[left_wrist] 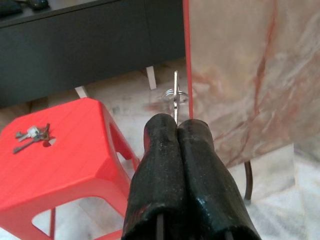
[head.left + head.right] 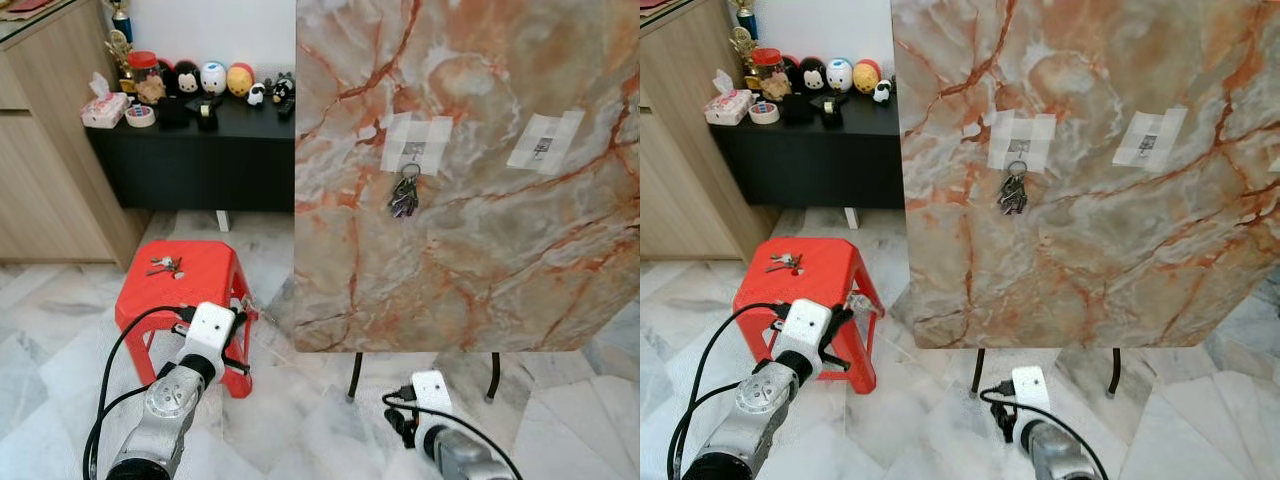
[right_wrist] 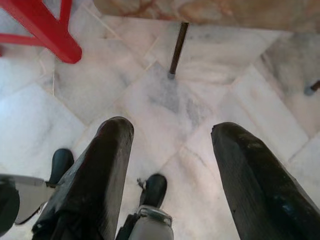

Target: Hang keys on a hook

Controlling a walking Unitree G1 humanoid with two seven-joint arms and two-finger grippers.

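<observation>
A marble-patterned board [image 2: 470,260] stands upright with two taped hooks. A bunch of keys [image 2: 404,195] hangs from the left hook [image 2: 412,152], while the right hook [image 2: 541,148] is bare. Another set of keys [image 2: 165,265] lies on the red stool [image 2: 200,275]. My left gripper [image 1: 177,125] is shut on a thin metal key ring [image 1: 176,95] that sticks up from between its fingertips. It sits low beside the stool's front right corner, short of the board. My right gripper [image 3: 170,130] hangs open over the floor.
A black cabinet [image 2: 200,150] with toys stands at the back left, next to a wooden cupboard [image 2: 50,160]. The board rests on thin black legs [image 2: 355,375]. Marble floor [image 2: 300,420] lies between the stool and the board.
</observation>
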